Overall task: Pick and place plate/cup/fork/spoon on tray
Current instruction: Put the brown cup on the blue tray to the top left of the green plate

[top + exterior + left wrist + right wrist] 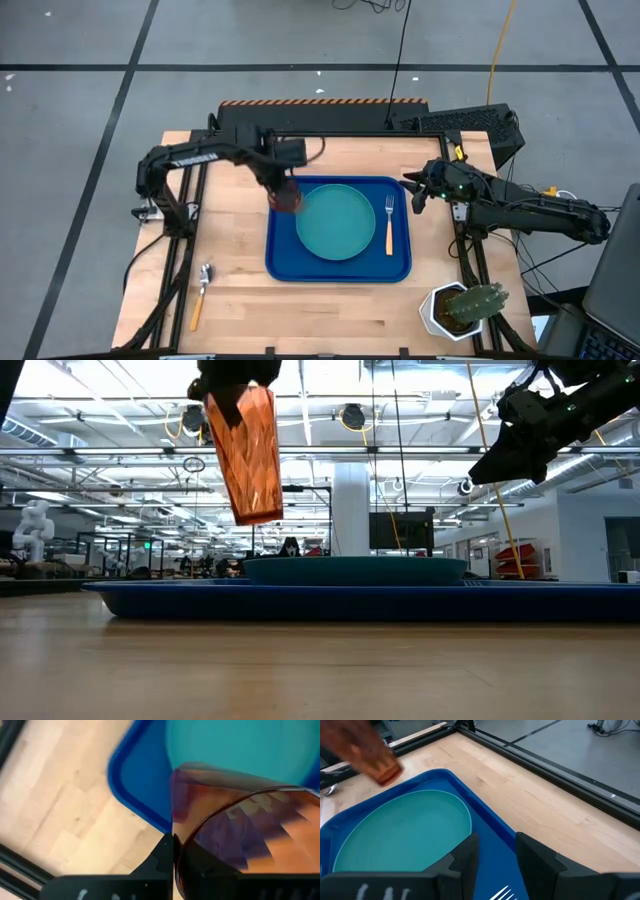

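tray [338, 266]: sitting mid-table, long side running left-right; taking it as the landmark for everything below.
plate [335, 221]: lying flat inside the tray, centre-left, filling most of the tray's depth.
fork [389, 223]: lying inside the tray just right of the plate, tines pointing to the tray's far edge, orange handle pointing to the near edge.
cup [247, 452]: hanging in the air above the tray's far-left corner, clear of the tray floor, tilting slightly, with the gripped end up.
left gripper [284, 192]: holding the cup, fingers clamping its upper end, hovering over the tray's far-left corner beside the plate's rim.
right gripper [414, 190]: hovering off the tray's far-right corner, above table level, fingers [467, 852] standing partly apart with nothing between them.
spoon [201, 291]: lying on the bare wood outside the tray, well off its near-left corner, bowl pointing away from the near table edge.
cactus pot [463, 310]: standing on the table off the tray's near-right corner, not touching it.
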